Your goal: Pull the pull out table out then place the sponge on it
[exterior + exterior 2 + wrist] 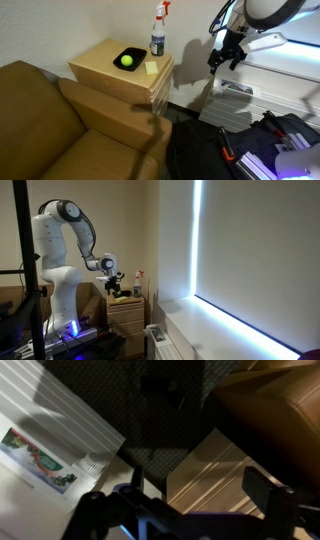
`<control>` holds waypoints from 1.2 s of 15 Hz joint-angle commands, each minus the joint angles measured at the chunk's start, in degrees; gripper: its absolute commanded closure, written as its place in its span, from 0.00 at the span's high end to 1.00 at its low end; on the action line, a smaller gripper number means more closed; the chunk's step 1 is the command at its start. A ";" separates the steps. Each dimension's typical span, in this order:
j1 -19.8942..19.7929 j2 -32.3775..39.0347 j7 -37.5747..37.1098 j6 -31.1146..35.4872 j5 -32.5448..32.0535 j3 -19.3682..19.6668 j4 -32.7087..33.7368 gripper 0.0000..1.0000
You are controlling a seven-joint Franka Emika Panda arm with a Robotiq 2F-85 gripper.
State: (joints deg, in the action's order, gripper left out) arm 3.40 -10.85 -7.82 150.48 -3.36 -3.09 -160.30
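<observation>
The light wood cabinet stands beside the couch. The pale yellow sponge lies on its fixed top, next to a black dish holding a yellow-green ball. The pull out table shows only as a thin board edge under the top, pushed in. My gripper hangs in the air to the side of the cabinet, apart from it, open and empty. It also shows in an exterior view. In the wrist view the two fingers are spread above the grooved wood of the cabinet.
A spray bottle stands at the back of the cabinet top. A brown couch adjoins the cabinet. A white appliance and dark gear lie on the floor under the arm. A bright window fills one wall.
</observation>
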 commanded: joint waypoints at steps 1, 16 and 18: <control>0.57 0.65 1.46 -0.14 3.32 -0.32 0.24 1.00; -1.24 27.96 20.18 17.01 47.81 -9.53 21.38 1.00; -3.75 33.77 23.83 17.02 52.16 -11.65 26.02 1.00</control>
State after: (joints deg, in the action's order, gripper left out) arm -0.40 23.09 16.06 167.49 48.85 -14.75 -134.16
